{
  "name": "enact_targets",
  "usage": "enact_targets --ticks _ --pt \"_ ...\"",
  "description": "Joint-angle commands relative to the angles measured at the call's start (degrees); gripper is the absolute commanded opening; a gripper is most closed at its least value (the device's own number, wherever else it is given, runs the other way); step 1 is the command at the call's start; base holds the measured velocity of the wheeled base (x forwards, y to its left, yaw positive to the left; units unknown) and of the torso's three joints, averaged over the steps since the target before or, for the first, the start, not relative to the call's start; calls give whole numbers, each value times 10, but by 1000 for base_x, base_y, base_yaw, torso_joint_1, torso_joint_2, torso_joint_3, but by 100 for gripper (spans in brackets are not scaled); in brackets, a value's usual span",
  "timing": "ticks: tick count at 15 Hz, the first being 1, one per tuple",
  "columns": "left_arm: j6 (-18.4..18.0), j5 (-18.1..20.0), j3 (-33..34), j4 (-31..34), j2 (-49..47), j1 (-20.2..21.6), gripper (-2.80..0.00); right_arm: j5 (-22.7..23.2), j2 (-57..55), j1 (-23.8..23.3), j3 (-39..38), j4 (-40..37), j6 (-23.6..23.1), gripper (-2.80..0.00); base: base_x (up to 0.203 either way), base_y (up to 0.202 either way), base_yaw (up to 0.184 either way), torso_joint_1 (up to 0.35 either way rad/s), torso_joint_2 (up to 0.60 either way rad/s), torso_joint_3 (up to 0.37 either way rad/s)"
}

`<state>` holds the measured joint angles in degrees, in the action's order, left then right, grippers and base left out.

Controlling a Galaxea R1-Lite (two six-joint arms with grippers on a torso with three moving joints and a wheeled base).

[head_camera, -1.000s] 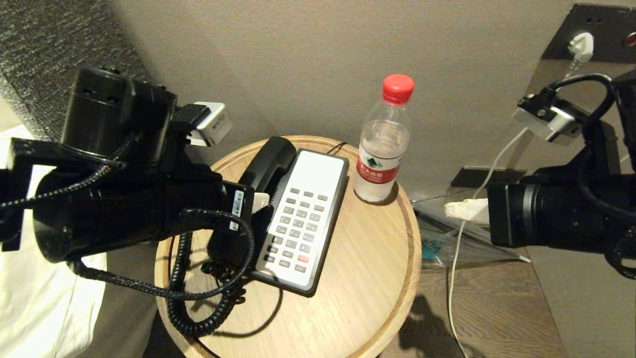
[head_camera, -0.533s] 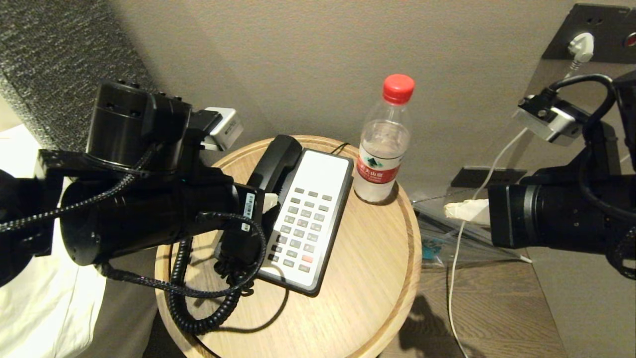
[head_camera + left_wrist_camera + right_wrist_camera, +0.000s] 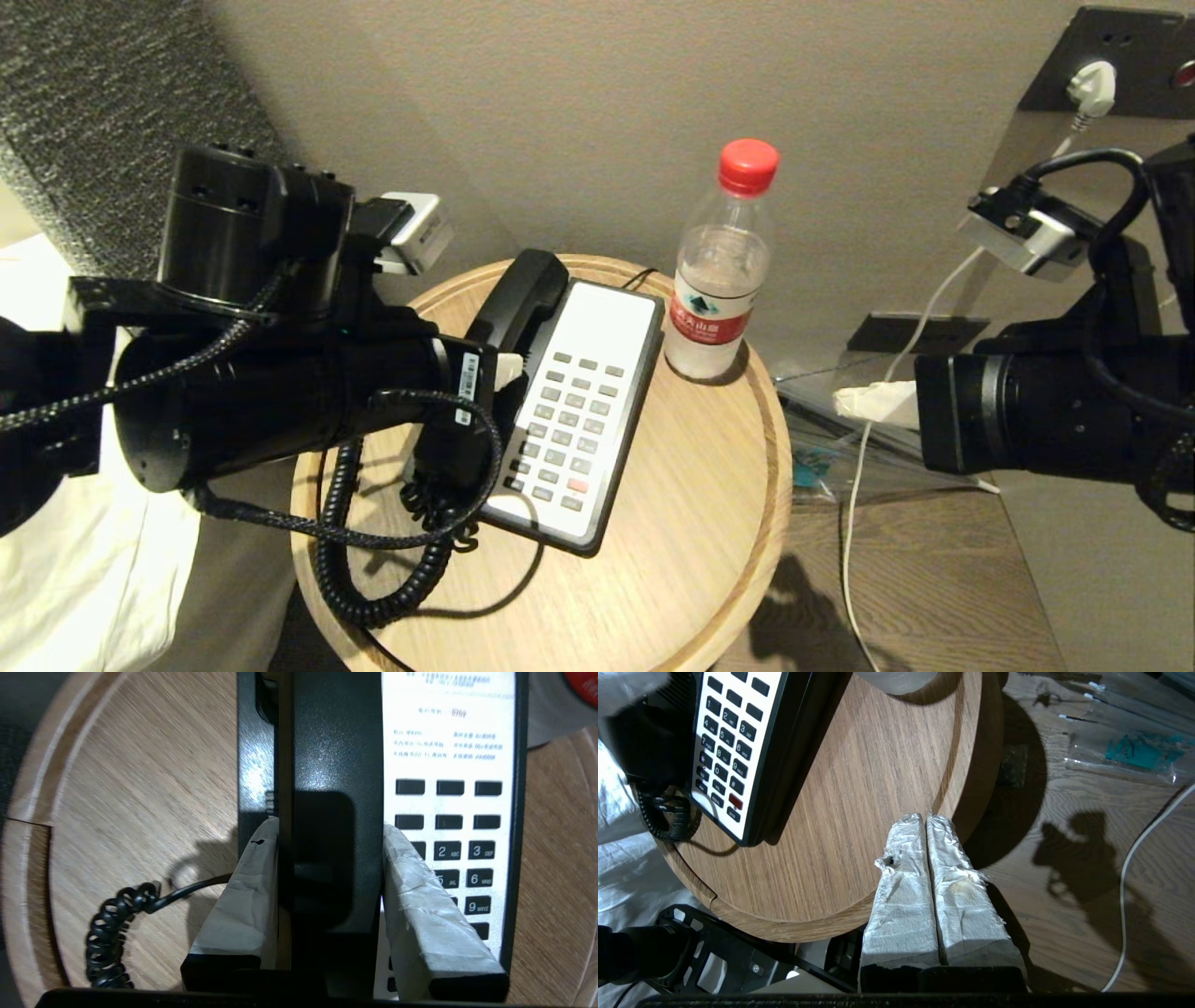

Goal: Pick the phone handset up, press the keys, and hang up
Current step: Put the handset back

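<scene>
Left wrist view alone shows the left gripper (image 3: pixel 329 830) partly closed, gripping the phone handset (image 3: pixel 334 765), which lies at the phone's 9 o'clock beside the keys (image 3: pixel 560 434). Right gripper (image 3: pixel 927 821) fully closed, empty, over the round wooden table's (image 3: pixel 672 523) 3 o'clock edge. Water bottle (image 3: pixel 721 271) near 2 o'clock; wood floor (image 3: pixel 934 579).

Both arms are thick black cylinders trailing braided black cables, each carrying a small silver camera box, with white-taped fingers on the left end effector (image 3: pixel 329 828) and right end effector (image 3: pixel 926 821).
</scene>
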<state>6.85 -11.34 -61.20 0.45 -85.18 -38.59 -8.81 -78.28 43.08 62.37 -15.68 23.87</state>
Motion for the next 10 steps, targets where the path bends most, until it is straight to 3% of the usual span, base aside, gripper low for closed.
enact_targets --ticks 1,10 --pt "-1 -9 -9 -1 13 2 -280 -1 0 1 -3 -1 1 -280 0 0 0 0 0 0" --pt "4 -1 19 -2 5 1 -280 -1 0 1 -2 -1 0 -280 0 0 0 0 0 0"
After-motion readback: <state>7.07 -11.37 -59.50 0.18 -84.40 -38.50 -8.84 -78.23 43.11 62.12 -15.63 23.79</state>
